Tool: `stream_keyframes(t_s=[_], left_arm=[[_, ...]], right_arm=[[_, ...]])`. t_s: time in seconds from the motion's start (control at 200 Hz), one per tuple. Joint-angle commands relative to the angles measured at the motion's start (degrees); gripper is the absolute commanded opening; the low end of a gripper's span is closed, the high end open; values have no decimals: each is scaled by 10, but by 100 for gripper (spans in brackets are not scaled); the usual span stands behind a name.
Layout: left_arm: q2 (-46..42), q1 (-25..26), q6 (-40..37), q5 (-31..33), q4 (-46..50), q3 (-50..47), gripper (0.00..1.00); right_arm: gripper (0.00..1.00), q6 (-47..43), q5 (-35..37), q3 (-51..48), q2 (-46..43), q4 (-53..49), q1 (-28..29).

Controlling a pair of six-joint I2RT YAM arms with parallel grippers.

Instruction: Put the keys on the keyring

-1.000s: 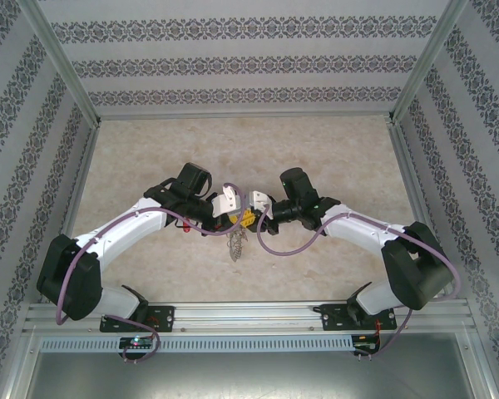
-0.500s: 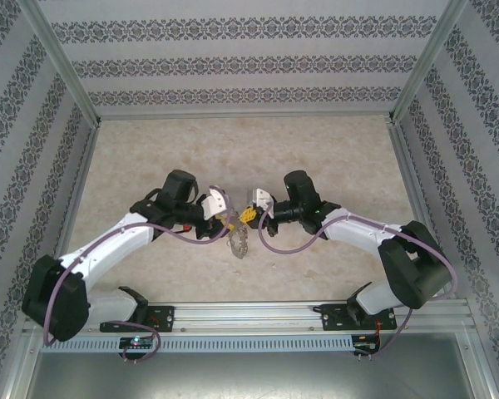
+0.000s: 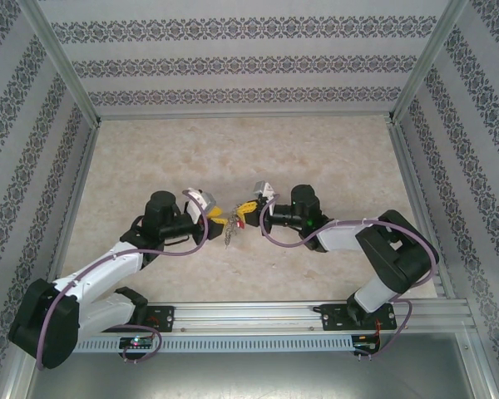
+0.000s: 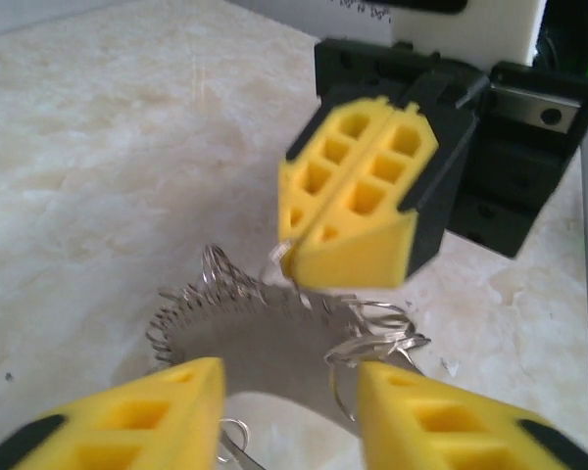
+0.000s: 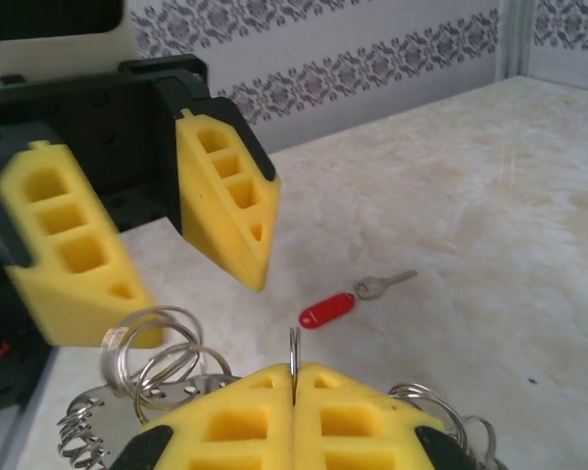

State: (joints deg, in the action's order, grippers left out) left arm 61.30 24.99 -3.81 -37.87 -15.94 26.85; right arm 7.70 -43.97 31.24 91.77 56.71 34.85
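Keyring [image 4: 260, 338] loop stands upright, nipped in the closed right pincer [image 5: 294, 384]; left pincer [image 4: 289, 372] half-open beside it

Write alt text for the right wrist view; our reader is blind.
The shut right gripper pinches a thin silver ring of the keyring upright. Opposite, the left gripper stands open, and a red-tagged key lies on the table beyond.

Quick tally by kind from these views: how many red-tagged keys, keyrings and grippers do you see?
red-tagged keys: 2
keyring: 1
grippers: 2 (left gripper, right gripper)
Total: 5
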Motion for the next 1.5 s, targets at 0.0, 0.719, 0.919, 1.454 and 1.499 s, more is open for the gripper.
stream_keyframes(t_s=[0.0,0.719,0.919,1.454,1.499], left_arm=[[4,-14,31,3,-96,-2,36],[100,-107,-139,-229,105,146,29],[119,-91,-161,-226,95,133,31],[185,-57,-278,-203,217,192,31],[190,-57,-284,-205,223,196,31]], right_arm=[[0,72,-19,-1,10,152,7],[0,-94,-110,16,31,53,-31],[0,-62,-110,17,66,112,-32],[0,-46,-148,33,70,103,-36],[0,-45,-151,34,70,103,-36]])
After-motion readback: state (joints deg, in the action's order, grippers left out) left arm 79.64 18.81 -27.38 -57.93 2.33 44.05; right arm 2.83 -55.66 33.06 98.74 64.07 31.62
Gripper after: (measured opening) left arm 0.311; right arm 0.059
